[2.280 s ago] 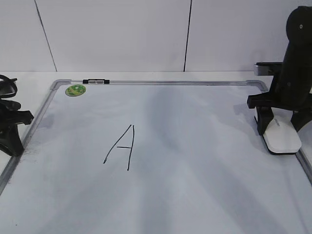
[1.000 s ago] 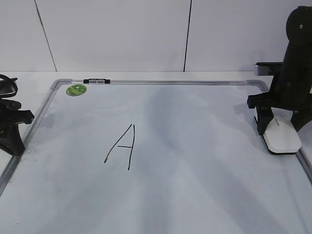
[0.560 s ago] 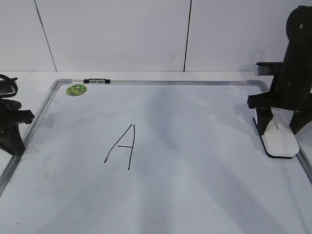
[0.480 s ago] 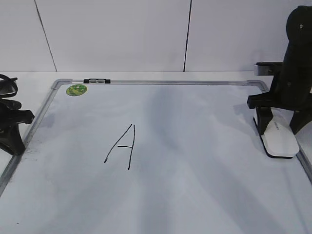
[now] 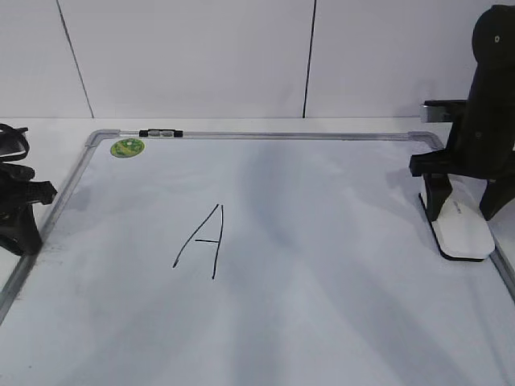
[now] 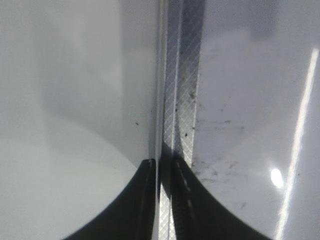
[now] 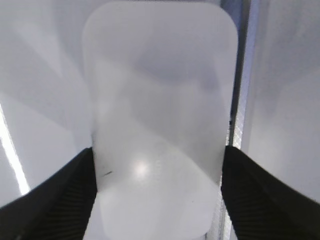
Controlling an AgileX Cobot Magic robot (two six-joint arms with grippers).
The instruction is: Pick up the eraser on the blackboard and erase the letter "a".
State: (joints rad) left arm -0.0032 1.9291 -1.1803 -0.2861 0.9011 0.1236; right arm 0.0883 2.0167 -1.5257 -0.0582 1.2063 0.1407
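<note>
The white eraser [image 5: 464, 232] lies flat on the blackboard [image 5: 322, 314] at its right edge, next to the grey frame. My right gripper [image 5: 463, 211] straddles it, and both black fingers press its long sides. In the right wrist view the eraser [image 7: 160, 110] fills the space between the fingers of the right gripper [image 7: 157, 155]. A tall angular capital "A" [image 5: 201, 241] is drawn left of the board's middle. No small lowercase "a" shows in any view. My left gripper [image 5: 20, 233] is shut and empty over the board's left frame; it also shows in the left wrist view [image 6: 165, 167].
A round green sticker [image 5: 127, 148] sits in the board's far left corner. A small black-and-white marker [image 5: 160, 133] lies on the far frame beside it. The left frame rail [image 6: 180, 100] has dark smudges next to it. White wall panels stand behind the board.
The eraser has turned slightly and shifted a little between the right fingers, which have opened a little. The left arm has not moved.
</note>
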